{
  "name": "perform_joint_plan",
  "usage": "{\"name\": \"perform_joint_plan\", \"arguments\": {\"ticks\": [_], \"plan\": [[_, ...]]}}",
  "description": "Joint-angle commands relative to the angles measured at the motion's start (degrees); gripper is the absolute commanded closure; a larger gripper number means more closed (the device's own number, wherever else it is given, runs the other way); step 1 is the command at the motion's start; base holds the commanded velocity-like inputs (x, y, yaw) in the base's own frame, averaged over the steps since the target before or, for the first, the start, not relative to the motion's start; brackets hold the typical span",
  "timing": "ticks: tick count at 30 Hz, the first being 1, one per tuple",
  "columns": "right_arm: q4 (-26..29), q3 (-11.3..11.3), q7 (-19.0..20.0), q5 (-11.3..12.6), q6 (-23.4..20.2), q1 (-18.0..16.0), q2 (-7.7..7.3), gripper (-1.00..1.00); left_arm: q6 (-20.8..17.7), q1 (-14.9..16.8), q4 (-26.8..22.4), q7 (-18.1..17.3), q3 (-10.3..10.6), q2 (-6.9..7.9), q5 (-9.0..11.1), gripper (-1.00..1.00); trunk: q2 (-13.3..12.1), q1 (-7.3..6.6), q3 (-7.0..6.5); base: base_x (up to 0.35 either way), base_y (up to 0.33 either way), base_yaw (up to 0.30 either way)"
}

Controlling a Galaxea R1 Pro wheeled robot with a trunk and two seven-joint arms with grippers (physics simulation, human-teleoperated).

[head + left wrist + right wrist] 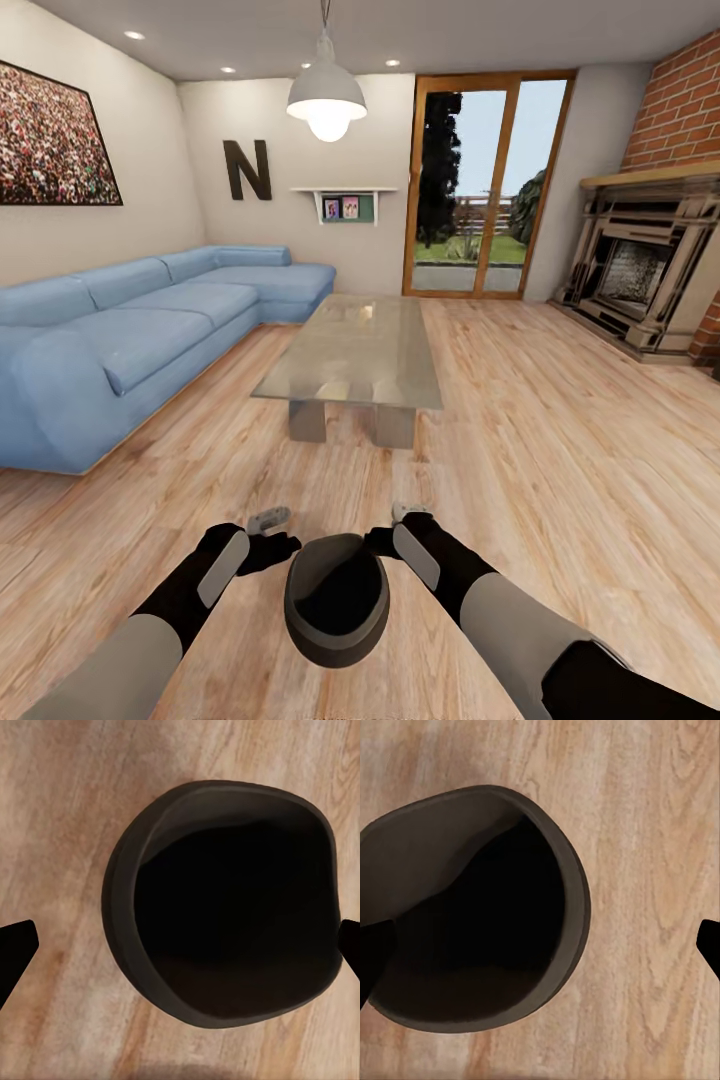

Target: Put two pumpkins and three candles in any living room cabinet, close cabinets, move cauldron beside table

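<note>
While the cauldron (pixel 336 598) hangs or sits low between the two arms, well short of the table (pixel 352 352), the main risk is a drop or tip. It cannot be told from the head view whether it rests on the plank floor (pixel 560 450) or is lifted. Neither gripper looks clamped on it, so any forward carry may rest on side pressure alone; uneven squeeze from one arm would likely roll the round pot out sideways. A second risk: driving forward with the pot this low could knock it into the table's slab legs (pixel 307 420) instead of setting it beside them.

Left gripper (pixel 262 532): fingers wide apart. In the left wrist view the dark tips (pixel 13 952) show at opposite edges of the picture, with the whole cauldron mouth (pixel 225 907) between them. No contact with the rim is visible; touching or just clear cannot be told.

Right gripper (pixel 405 522): fingers also spread. In the right wrist view one tip (pixel 373 960) overlaps the cauldron wall (pixel 472 907), possibly touching, and the other tip (pixel 709 945) is over bare floor, well apart from the pot. So the right gripper is over the pot, with most of its mouth between the fingers.

Blue sofa (pixel 120 340) and fireplace (pixel 640 270) flank the table; no pumpkins or candles visible.
</note>
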State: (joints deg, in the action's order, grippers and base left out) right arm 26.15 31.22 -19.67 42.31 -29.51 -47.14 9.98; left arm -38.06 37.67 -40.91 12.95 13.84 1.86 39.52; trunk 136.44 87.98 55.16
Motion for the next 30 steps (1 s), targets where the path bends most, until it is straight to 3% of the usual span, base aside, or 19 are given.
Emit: {"name": "perform_joint_plan", "arguments": {"ticks": [1, 17, 24, 30], "plan": [[0.1, 0.4, -0.5, 0.6, -0.1, -0.1, -0.05, -1.0, -0.1, 0.0, -0.1, 0.5, 0.3, 0.07, 0.6, -1.0, 0.4, 0.21, 0.24, 0.0, 0.0, 0.0], [0.0, 0.4, -0.5, 0.5, 0.2, -0.1, -0.05, -1.0, -0.1, 0.0, -0.3, 0.5, 0.4, 0.15, 0.6, -1.0, 6.8, 3.7, 3.12, 0.0, 0.0, 0.0], [0.0, 0.4, -0.4, 0.5, 0.5, -0.1, 0.02, -1.0, 0.0, 0.0, -0.5, -4.1, 0.3, 0.46, -0.1, -1.0, 6.9, 3.88, 4.67, 0.0, 0.0, 0.0], [0.0, 0.4, -0.4, 0.6, 2.3, -0.1, 0.02, -1.0, -0.1, 0.0, -0.5, -5.0, 0.3, 0.99, -0.1, -1.0, 7.0, 4.03, 6.0, 0.0, 0.0, 0.0]]}}
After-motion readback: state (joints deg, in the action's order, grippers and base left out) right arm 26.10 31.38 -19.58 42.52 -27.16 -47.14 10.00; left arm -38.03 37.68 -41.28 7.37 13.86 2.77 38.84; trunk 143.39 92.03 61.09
